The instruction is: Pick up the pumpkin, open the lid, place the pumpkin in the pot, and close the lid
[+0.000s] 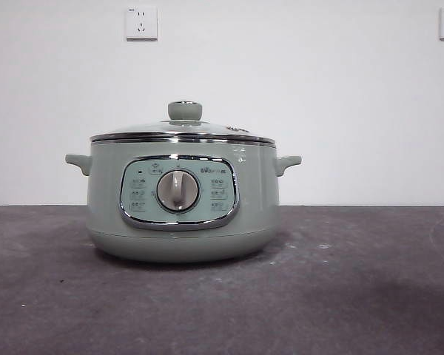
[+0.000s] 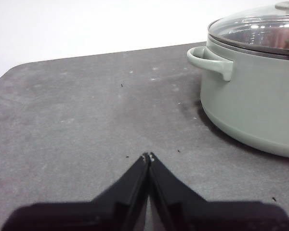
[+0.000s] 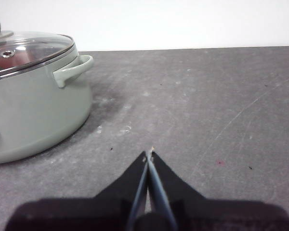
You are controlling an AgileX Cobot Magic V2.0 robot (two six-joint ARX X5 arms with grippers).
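Note:
The pale green pot [image 1: 181, 196] stands in the middle of the dark table, its panel and grey dial [image 1: 177, 191] facing me. The glass lid [image 1: 182, 132] sits closed on it, green knob [image 1: 185, 111] on top. Through the glass a bit of orange-red shows, likely the pumpkin [image 3: 9, 55] inside. My left gripper [image 2: 148, 156] is shut and empty over the bare table, apart from the pot's handle [image 2: 209, 60]. My right gripper [image 3: 149, 155] is shut and empty, apart from the other handle [image 3: 74, 67].
The dark grey table [image 1: 355, 281] spreads around the pot. A white wall stands behind, with sockets [image 1: 141, 22] high up. Neither arm shows in the front view.

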